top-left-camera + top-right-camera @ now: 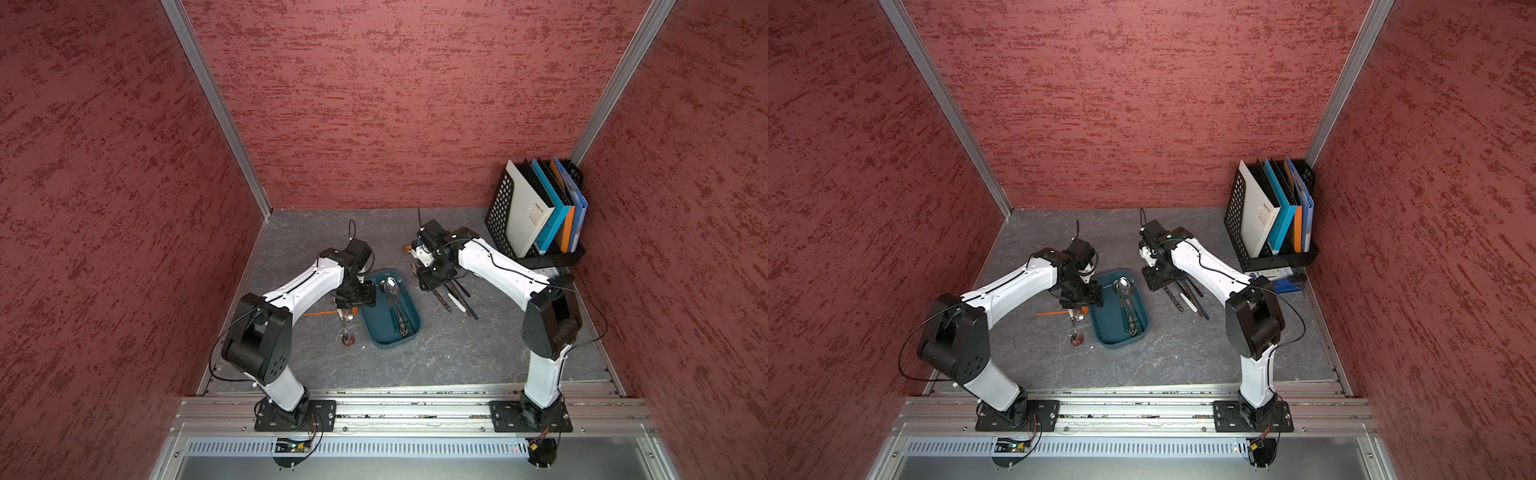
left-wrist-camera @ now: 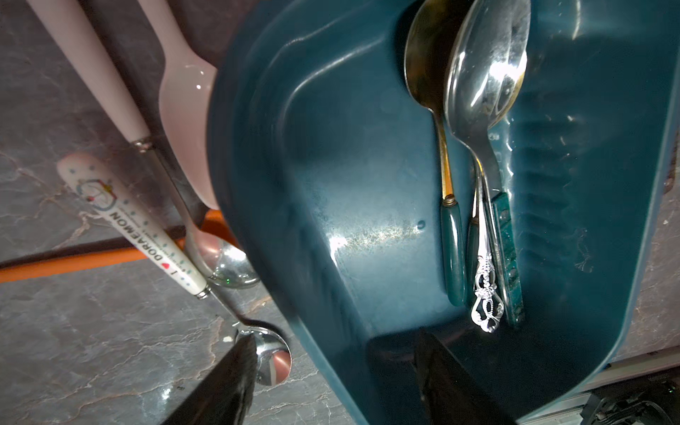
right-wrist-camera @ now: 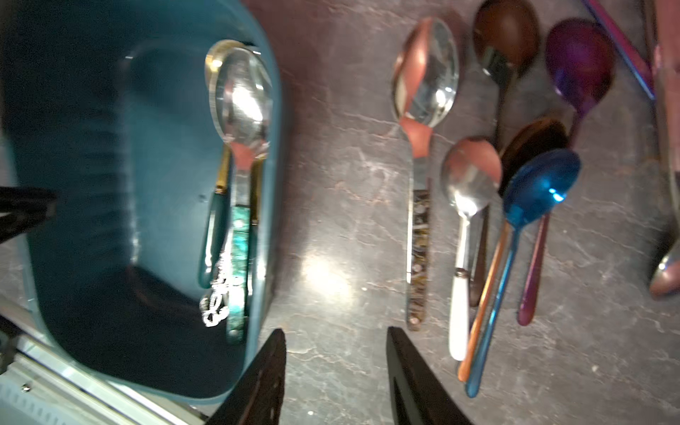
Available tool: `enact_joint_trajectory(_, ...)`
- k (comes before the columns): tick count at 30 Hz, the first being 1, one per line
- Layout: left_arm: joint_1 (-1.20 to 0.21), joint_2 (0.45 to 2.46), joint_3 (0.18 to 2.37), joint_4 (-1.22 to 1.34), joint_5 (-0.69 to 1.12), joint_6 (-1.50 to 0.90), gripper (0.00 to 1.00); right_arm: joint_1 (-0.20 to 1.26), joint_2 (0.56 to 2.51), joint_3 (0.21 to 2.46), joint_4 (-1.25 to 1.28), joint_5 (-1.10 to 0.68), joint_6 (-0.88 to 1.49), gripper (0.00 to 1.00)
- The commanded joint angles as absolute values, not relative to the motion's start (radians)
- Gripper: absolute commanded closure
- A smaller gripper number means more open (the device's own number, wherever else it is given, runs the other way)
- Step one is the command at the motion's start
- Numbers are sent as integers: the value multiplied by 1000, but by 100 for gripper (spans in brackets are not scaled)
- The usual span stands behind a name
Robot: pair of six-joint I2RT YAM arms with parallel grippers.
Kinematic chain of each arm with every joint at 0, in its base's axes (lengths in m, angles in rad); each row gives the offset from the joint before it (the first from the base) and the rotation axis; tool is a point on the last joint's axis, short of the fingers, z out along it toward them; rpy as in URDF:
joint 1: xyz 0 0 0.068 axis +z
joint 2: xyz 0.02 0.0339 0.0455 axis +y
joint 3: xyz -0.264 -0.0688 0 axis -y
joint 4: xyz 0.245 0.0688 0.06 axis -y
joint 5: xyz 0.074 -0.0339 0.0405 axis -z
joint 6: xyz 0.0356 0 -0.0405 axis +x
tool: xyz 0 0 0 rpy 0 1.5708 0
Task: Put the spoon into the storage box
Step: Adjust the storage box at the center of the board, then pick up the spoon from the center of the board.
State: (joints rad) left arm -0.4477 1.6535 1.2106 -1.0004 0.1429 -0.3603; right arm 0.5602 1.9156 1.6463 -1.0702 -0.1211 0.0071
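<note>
The grey marbled tabletop (image 1: pixel 457 357) bears the storage box (image 1: pixel 390 344), loose spoons (image 1: pixel 455 301) either side, and a mesh file rack (image 1: pixel 498 216).

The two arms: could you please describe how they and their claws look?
Both the left arm and right arm have white shells, rounded black joints and thin black cables. The left claw and right claw have dark, tapered fingers.

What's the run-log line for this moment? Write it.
left hand open, empty | right hand open, empty | storage box holds spoons | other spoons on table
</note>
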Motion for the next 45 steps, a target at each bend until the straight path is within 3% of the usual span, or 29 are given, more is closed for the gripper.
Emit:
enact_joint_trajectory(1, -464, 1676, 1236, -1020, 113, -381, 29, 526, 1934, 1602, -1000, -150, -77, 50)
enact_joint_trajectory(32, -496, 1752, 1268, -1020, 71, -346, 42, 493, 2080, 1501, -847, -74, -98, 55)
enact_joint_trajectory(45, -497, 1798, 1316, -1014, 79, -321, 48, 493, 2102, 1468, -844, -74, -99, 84)
